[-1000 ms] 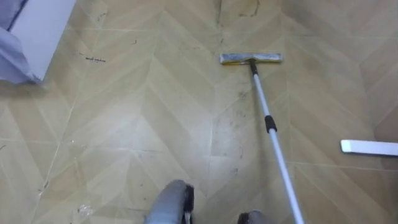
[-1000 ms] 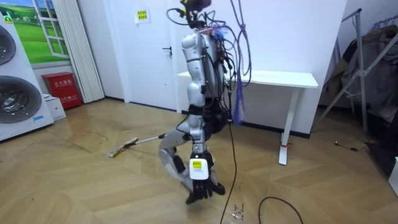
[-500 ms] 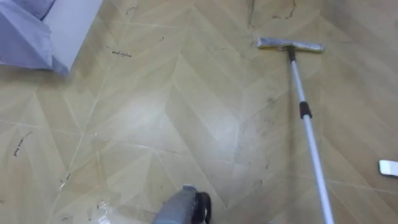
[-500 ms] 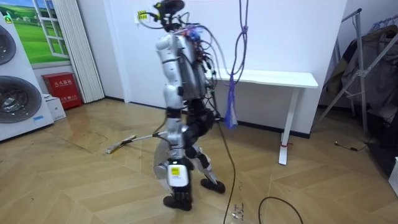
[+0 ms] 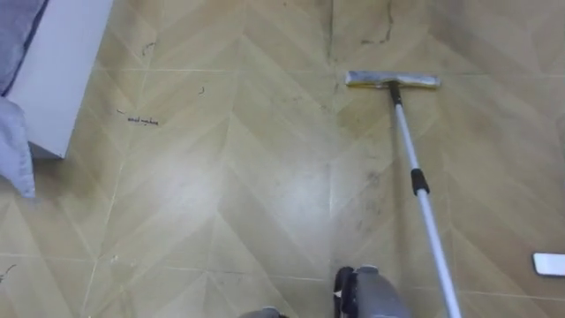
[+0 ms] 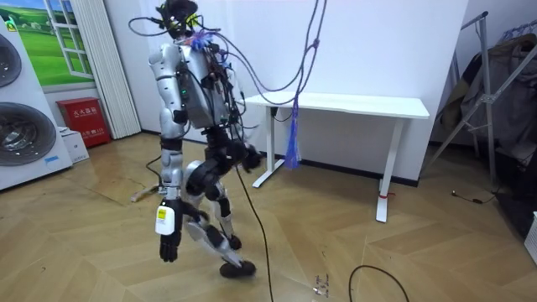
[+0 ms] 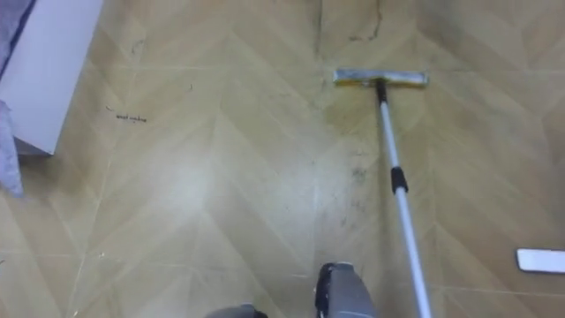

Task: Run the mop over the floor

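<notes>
Mop head [image 5: 391,79]: lay flat on the wooden floor [image 5: 221,177], upper right of centre in the left eye view, long side running across the frame.
Mop handle [image 5: 405,132]: ran from the head down to the bottom edge, right of centre, leaning slightly rightward; a black collar [image 5: 419,183] sat about halfway along it.
Grip on mop: the handle's lower end went past the bottom edge, so I could not tell what held it.
Left hand [image 6: 169,246]: in the room view it hung low beside the leg, lower left of centre. Its fingers were relaxed and pointing down, holding nothing, well apart from the mop.
Floor marks: dark scuffs beside the handle and just above the head.
White cabinet [image 5: 62,62]: upper left corner, with grey-blue cloth [image 5: 16,155] hanging along its left side.
White flat object [image 5: 549,263]: at the right edge, low, cut off by the frame, apart from the handle.
Robot stance: mid-stride with knees bent, left of centre in the room view. The washing machines [image 6: 21,109] were at the room view's left and the white desk [image 6: 344,105] at its right.
</notes>
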Robot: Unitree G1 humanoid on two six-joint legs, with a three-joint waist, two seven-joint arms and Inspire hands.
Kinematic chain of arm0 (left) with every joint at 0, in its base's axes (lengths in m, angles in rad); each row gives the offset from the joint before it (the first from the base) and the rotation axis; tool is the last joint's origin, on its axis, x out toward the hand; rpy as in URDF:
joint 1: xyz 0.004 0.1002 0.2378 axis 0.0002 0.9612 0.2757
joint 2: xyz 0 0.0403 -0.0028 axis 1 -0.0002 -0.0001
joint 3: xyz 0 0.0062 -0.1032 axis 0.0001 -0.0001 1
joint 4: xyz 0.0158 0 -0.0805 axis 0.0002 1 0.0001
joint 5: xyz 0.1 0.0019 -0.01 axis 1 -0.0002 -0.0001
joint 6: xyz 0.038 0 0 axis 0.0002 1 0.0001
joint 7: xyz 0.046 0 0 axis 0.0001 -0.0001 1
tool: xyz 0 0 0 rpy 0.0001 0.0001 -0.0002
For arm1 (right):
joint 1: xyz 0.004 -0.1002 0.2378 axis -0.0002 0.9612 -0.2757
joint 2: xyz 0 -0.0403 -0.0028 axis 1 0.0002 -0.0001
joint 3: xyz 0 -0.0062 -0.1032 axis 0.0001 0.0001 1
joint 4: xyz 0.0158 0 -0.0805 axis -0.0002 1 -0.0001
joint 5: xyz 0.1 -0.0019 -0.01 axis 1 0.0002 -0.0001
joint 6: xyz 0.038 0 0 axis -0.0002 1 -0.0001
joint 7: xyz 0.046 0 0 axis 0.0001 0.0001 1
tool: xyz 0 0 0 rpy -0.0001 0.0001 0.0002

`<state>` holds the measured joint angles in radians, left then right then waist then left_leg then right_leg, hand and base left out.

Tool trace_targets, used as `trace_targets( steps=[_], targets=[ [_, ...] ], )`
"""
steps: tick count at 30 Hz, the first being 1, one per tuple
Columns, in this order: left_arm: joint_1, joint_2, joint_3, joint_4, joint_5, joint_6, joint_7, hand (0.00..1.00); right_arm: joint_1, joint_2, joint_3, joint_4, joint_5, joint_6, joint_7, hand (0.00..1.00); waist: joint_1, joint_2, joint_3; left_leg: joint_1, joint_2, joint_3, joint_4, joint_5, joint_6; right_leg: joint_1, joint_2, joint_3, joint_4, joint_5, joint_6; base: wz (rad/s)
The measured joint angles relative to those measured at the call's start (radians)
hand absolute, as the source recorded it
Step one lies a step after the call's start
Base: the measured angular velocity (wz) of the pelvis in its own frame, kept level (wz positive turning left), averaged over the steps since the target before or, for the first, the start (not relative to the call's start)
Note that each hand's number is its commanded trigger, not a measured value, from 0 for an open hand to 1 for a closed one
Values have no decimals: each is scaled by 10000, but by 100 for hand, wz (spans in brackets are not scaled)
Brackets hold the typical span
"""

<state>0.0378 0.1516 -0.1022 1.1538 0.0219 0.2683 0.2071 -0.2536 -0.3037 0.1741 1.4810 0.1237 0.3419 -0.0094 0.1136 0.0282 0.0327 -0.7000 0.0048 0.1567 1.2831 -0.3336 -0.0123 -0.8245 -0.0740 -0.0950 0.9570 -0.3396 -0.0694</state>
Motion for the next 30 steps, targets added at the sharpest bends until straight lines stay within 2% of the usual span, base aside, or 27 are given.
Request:
trace_targets(
  steps=[1, 2, 3, 4, 5, 6, 7, 8, 9, 10, 11, 12, 13, 14, 15, 16, 17, 19, 20, 21, 22, 24, 25, 26, 27, 28, 30],
  targets=[
    [2, -1, -12, -83, -161, 7, 102, 0, -613, -91, 8, -81, -63, -172, -30, 100, 300, -316, 43, -810, 201, 26, 1292, 2049, 26, 67, 13, 48, 319, -369, -167, -39],
    [-26, -1, -13, -98, -346, -28, 138, 0, -1137, -180, -6, -270, 2, -366, 15, 100, 556, -443, 3, -1621, 249, -98, 2085, 3183, 135, 115, 57, 118, 498, -643, -237, -32],
    [-47, 1, -12, -130, -401, -94, 139, 0, -1337, -226, -7, -365, 51, -511, 53, 100, 605, -481, 30, -2048, 336, -179, 2432, 3139, 156, 162, 88, 95, 553, -774, -266, -21],
    [-49, 5, -11, -194, -407, -156, 139, 0, -1792, -236, 9, -441, 176, -834, 160, 100, 798, -477, 45, -2776, 608, -242, 2807, 2874, 260, 366, 218, 122, 560, -932, -157, -10],
    [-5, -6, -2, -230, -391, -162, 117, 0, -2026, -210, 7, -456, 389, -1065, 291, 100, 934, -569, 108, -3022, 753, -243, 2186, 2390, 300, 765, 228, 131, 443, -1167, -61, 0],
    [46, -15, 0, -244, -377, -163, 66, 0, -2030, -204, 8, -456, 526, -1125, 360, 100, 971, -572, 109, -2976, 765, -251, 1456, 2157, 322, 1034, 224, 130, 332, -1292, 12, 24],
    [144, -18, -6, -357, -375, -195, -50, 0, -1899, -197, 127, -455, 849, -1101, 413, 100, 1033, -608, 130, -2581, 743, -256, -675, 1766, 307, 1613, 202, 123, 39, -1535, 169, 35],
    [252, -19, 10, -395, -228, -262, -184, 0, -1656, -203, 243, -452, 1123, -1080, 455, 100, 1037, -514, 103, -2034, 690, -255, -3035, 1466, 351, 2147, 176, 97, -314, -1754, 328, 35],
    [260, -17, 20, -361, -117, -271, -271, 0, -1447, -207, 248, -450, 1268, -1086, 461, 100, 1020, -521, 87, -1815, 632, -206, -3738, 1243, 485, 2367, 78, 49, -493, -1845, 412, 57],
    [202, -24, 102, -352, 163, -272, -444, 0, -900, -272, 220, -439, 1470, -1084, 457, 100, 797, -458, -16, -1555, 362, -148, -4567, 910, 932, 2772, -185, -159, -864, -1998, 633, 97],
    [98, -70, 128, -311, 399, -264, -521, 0, -289, -351, 207, -319, 1500, -1085, 409, 100, 544, -344, -37, -1303, 58, -69, -4636, 671, 1370, 3055, -360, -50, -826, -2094, 797, 104],
    [7, -94, 175, -285, 567, -258, -536, 0, -7, -371, 203, -126, 1499, -1090, 352, 100, 509, -317, -36, -1117, -89, 50, -4645, 531, 1564, 3064, -512, 37, -588, -2038, 879, 79],
    [-68, -134, 266, -256, 819, -260, -538, 0, 508, -373, 207, 396, 1424, -1075, 262, 100, 486, -286, -60, -657, -324, 314, -4646, 197, 1771, 3071, -796, 243, 121, -1727, 1095, 26],
    [-55, -194, 301, -336, 964, -314, -520, 0, 1151, -445, 220, 491, 1345, -1015, 90, 100, 442, -72, -187, -316, -473, 349, -4621, -131, 1885, 2886, -890, 416, 926, -1027, 1163, 12],
    [-57, -225, 294, -369, 956, -354, -505, 0, 1460, -487, 268, 486, 1346, -1023, 6, 100, 376, 71, -237, -140, -539, 342, -4639, -253, 1941, 2794, -898, 441, 1295, -562, 1142, -5],
    [-58, -243, 271, -366, 866, -457, -453, 0, 1997, -503, 448, 463, 1353, -1027, -170, 100, 252, 338, -321, 197, -634, 268, -4735, -422, 2016, 2539, -889, 628, 1903, 245, 1136, -18],
    [-68, -229, 278, -372, 874, -556, -352, 0, 2393, -459, 450, 334, 1345, -1028, -269, 100, 128, 500, -353, 482, -833, -132, -4947, -543, 1973, 2079, -776, 799, 2428, 435, 1100, -24],
    [-72, -242, 262, -363, 886, -648, -168, 0, 2777, -337, 439, 55, 1349, -1033, -352, 100, -187, 697, -318, 765, -1028, -665, -5235, -555, 1949, 1234, -578, 762, 2771, 307, 1077, -20],
    [-73, -246, 223, -384, 886, -666, -131, 0, 2968, -197, 389, -113, 1354, -1033, -409, 100, -378, 862, -343, 907, -1063, -867, -5400, -569, 1923, 765, -430, 689, 2449, 253, 1055, -10],
    [-75, -246, 222, -410, 891, -666, -130, 0, 3020, -77, 375, -131, 1354, -1032, -461, 100, -472, 875, -339, 995, -1065, -875, -5487, -575, 1911, 587, -399, 663, 2116, 237, 1073, -12],
    [-74, -246, 216, -417, 887, -662, -131, 0, 3065, 174, 370, -132, 1386, -1015, -543, 100, -537, 843, -311, 1195, -1064, -874, -5666, -602, 1859, 355, -292, 710, 1099, 221, 1086, -22],
    [-11, -243, 219, -410, 890, -631, -125, 0, 3037, 522, 243, -131, 1416, -972, -629, 100, -528, 637, -229, 1574, -1094, -872, -5942, -698, 1720, 279, -240, 638, -825, 346, 931, -26],
    [75, -247, 246, -414, 903, -529, -119, 0, 2955, 660, 129, -135, 1408, -741, -590, 100, -505, 566, -264, 1762, -1112, -944, -5947, -842, 1604, 312, -121, 572, -1765, 583, 766, -13],
    [198, -258, 249, -409, 901, -449, -123, 0, 2869, 694, -7, -135, 1393, -506, -540, 100, -499, 465, -220, 1944, -1100, -1117, -5801, -1190, 1508, 413, -90, 387, -2183, 820, 597, 0],
    [251, -272, 244, -390, 894, -400, -118, 0, 2803, 677, -15, -138, 1387, -419, -520, 100, -491, 436, -211, 1974, -1060, -1131, -5606, -1319, 1436, 492, -111, 274, -2083, 899, 562, 3],
    [354, -257, 250, -386, 840, -261, -116, 0, 2576, 622, -108, -142, 1227, -267, -532, 100, -380, 401, -190, 1974, -921, -1099, -5056, -1547, 1172, 632, -142, 90, -1756, 718, 437, -4],
    [287, -161, 254, -335, 437, 6, -17, 0, 1883, 465, -191, 35, 1106, -104, -527, 100, -233, 266, -110, 1406, -593, -807, -3156, -1337, 714, 673, -27, 61, -1054, 186, 222, -9]
  ],
)
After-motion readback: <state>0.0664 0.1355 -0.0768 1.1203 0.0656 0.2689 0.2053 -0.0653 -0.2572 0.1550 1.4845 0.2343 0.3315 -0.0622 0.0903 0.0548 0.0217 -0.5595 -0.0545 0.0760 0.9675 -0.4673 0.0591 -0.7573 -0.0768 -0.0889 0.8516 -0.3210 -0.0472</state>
